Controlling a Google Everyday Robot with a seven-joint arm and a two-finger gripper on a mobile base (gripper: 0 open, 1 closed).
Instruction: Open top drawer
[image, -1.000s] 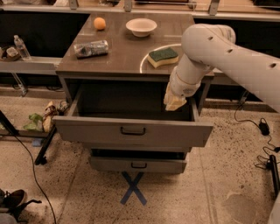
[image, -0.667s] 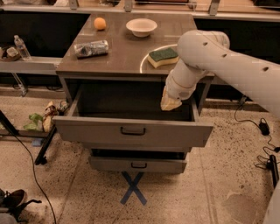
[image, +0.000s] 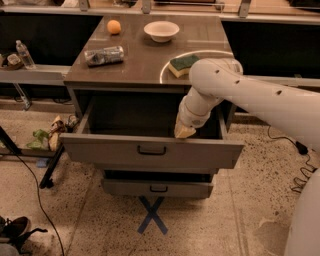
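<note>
Grey top drawer (image: 110, 151) stands open; pincer (image: 184, 131) apparently inside, near its front.

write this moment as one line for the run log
top drawer: pulled well out | tool: over the open drawer, right of centre, just behind its front | handle: free | status: opening not yet done

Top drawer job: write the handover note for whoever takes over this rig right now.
Gripper: hangs over the open drawer, just behind its front, right of the black handle and not touching it.
Top drawer: pulled well out, interior exposed.
Done: only part of the opening.
Left: probably pulling the drawer further out, then lifting the arm clear. The drawer below needs nothing.
</note>
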